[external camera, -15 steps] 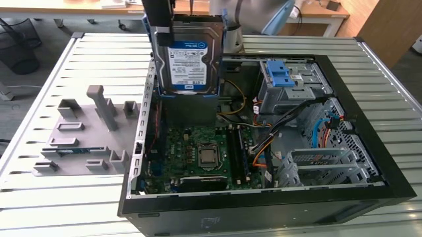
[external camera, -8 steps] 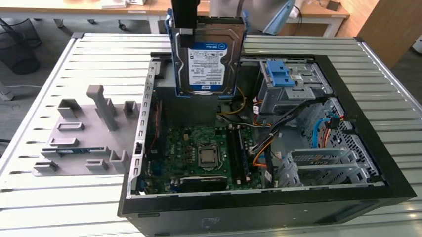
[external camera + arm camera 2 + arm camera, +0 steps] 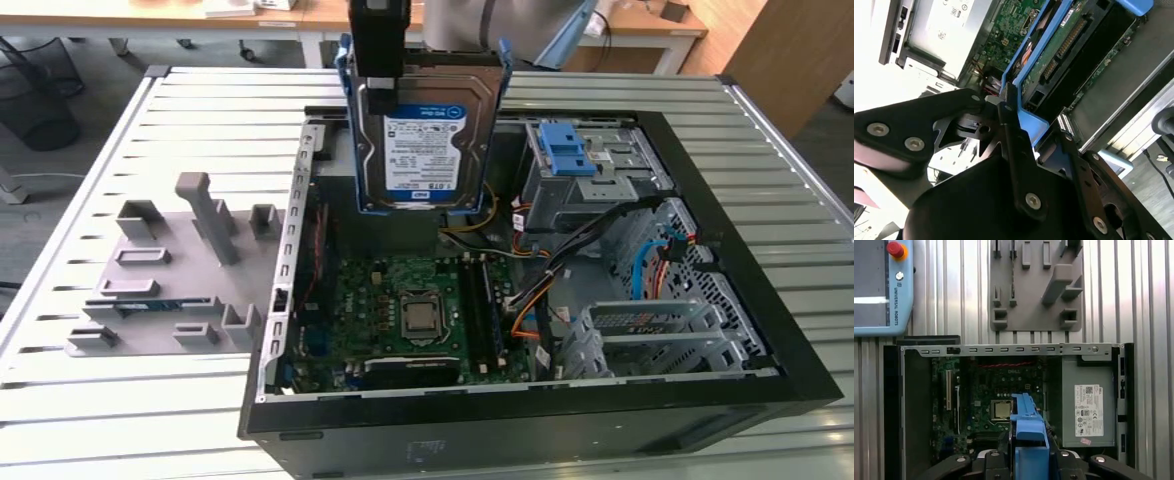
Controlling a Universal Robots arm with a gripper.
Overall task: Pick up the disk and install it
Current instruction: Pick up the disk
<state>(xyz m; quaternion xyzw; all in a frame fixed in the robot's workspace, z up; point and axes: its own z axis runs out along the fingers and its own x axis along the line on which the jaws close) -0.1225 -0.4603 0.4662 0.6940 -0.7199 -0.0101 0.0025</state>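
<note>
step: disk lifted, install not yet done
hand (image 3: 1029, 457): clamped on silver-grey metal disk in blue plastic carrier (image 3: 424, 140), hanging under it
beneath hand: open black computer case (image 3: 534, 412)
next, likely: careful alignment with bay

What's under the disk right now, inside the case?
The disk hangs over the open case; the motherboard with its processor socket lies below. In the first wrist view the blue carrier hides the board directly beneath it.

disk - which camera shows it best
The exterior view: the disk hangs upright over the open case, label facing the camera. The second wrist view shows its circuit-board side obliquely; the first wrist view catches its blue carrier end-on.
</note>
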